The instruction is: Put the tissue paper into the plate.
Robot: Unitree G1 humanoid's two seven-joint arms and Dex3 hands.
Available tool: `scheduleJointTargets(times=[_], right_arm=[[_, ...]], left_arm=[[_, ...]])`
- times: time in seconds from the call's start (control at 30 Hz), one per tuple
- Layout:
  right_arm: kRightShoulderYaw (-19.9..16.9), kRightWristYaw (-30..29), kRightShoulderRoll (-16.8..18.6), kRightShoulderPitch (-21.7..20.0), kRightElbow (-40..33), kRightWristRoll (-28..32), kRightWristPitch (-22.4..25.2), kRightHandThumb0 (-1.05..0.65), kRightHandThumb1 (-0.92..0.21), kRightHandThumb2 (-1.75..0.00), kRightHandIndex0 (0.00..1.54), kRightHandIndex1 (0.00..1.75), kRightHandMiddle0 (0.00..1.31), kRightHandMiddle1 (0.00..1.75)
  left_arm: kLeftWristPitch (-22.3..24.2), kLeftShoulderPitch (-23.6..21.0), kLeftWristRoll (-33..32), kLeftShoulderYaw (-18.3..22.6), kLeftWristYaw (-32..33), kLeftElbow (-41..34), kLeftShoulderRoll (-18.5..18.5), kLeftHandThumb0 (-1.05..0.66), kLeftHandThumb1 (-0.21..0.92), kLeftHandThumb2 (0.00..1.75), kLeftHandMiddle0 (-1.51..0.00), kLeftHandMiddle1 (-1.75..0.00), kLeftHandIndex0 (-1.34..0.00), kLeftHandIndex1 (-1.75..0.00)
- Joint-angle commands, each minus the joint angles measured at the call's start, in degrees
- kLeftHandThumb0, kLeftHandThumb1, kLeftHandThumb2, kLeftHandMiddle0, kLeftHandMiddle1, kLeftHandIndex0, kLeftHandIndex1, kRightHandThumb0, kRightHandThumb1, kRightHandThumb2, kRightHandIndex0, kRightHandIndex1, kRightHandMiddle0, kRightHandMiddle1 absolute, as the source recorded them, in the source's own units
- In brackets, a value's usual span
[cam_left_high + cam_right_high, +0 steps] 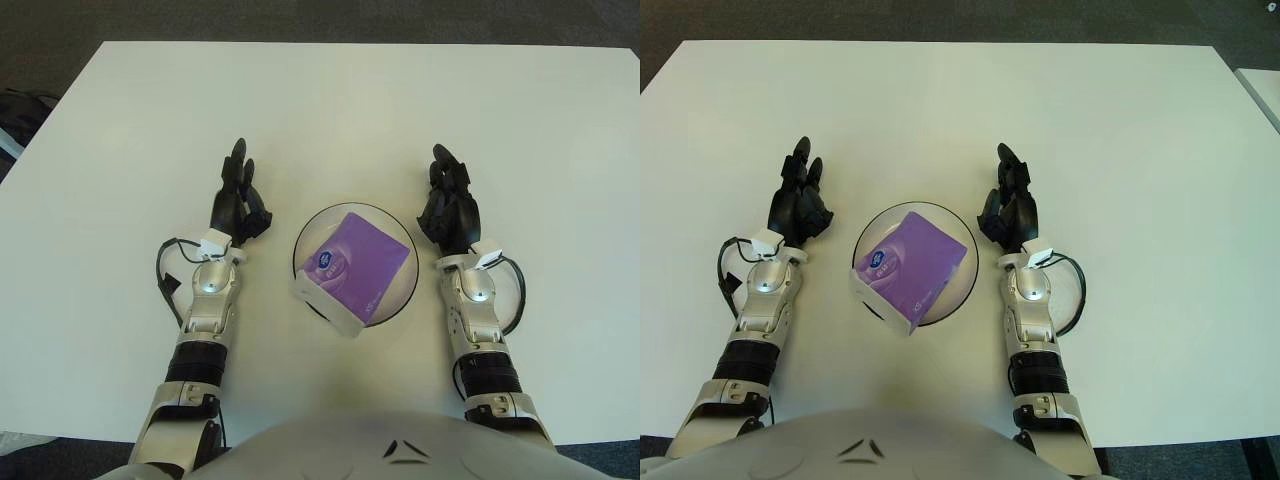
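Tissue paper (352, 268) inside plate (408, 296) on table (330, 110)

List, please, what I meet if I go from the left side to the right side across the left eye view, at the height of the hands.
left hand → plate holding the purple tissue pack → right hand, all on the white table.
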Motion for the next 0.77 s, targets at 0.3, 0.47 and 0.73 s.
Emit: scheduleJointTargets(times=[0.3,0.47,0.73], right_arm=[[-1.07,0.39,-0.93,3.32,2.82,0.31,1.1,-0.6,-0.92,-0.84,0.19,0.01,0.0,0.45],[-1.19,0.42,-1.08,3.49,3.17,0.33,1.0,-0.6,-0.92,-0.82,0.2,0.01,0.0,0.48],[-1.34,0.08,-1.2,3.59,3.38,0.08,1.39,-0.6,-0.92,-0.81,0.2,0.01,0.0,0.49]], left_arm=[[3.47,4.07,0.33,-0.61,-0.78,3.86,-0.54,-0.87,0.92,1.08,-0.22,0.0,0.0,-0.25],[3.35,3.99,0.45,-0.66,-0.79,3.99,-0.56,-0.88,0.92,1.08,-0.21,0.0,0.0,-0.23],[3.22,3.97,0.46,-0.58,-0.86,4.0,-0.69,-0.88,0.92,1.08,-0.21,0.0,0.0,-0.22]])
